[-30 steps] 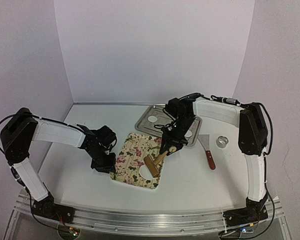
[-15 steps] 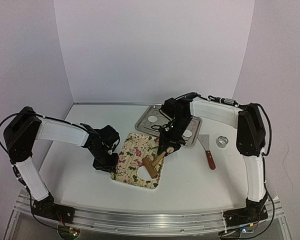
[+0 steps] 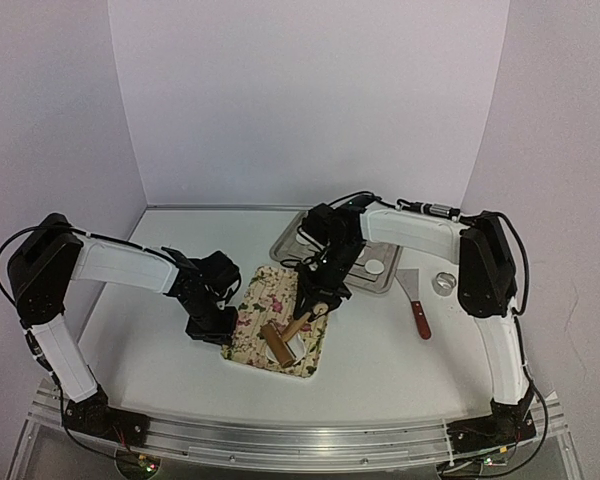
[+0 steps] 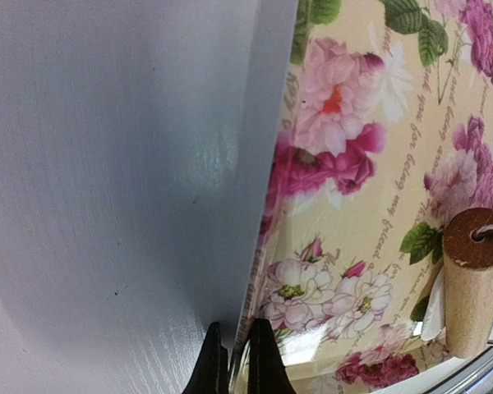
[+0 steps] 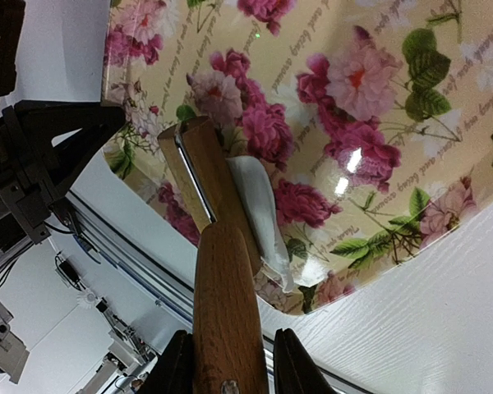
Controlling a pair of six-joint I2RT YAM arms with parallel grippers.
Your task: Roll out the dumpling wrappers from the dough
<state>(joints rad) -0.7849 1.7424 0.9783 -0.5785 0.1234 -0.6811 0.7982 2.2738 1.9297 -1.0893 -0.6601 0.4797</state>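
Two grippers work the same rectangular cream board printed with pink roses (image 3: 268,297) (image 4: 353,164) (image 5: 378,123).

Left gripper (image 3: 224,332) (image 4: 237,365): jaws nearly closed and pinched onto the board's left edge. The rim runs up between the two fingertips in the wrist view. To their left lies bare white table (image 3: 380,350); to their right is the printed surface.

Right gripper (image 3: 318,300) (image 5: 230,363): jaws at a narrow setting, clamped on the handle of the light wooden rolling pin (image 3: 285,335) (image 5: 222,271) (image 4: 474,279). Ahead of these jaws the roller head sits tilted across the board, near its front edge. A piece of white dough (image 5: 259,201) lies under and just beside the head. Its outline is partly hidden, so its shape cannot be told.

Open room: the board's rounded near corner shows below the handle, with open table beyond it and the table's near rail past that.

Containers: a square metal tray (image 3: 283,245) lies behind the right jaws, its near rim close to the board's far edge. One small round white dumpling wrapper (image 3: 377,267) lies flat in the tray's right part; the arm covers the rest.

To the right of the right jaws, well apart, lie a red-handled metal scraper (image 3: 418,310) and a small metal ring cutter (image 3: 445,283).
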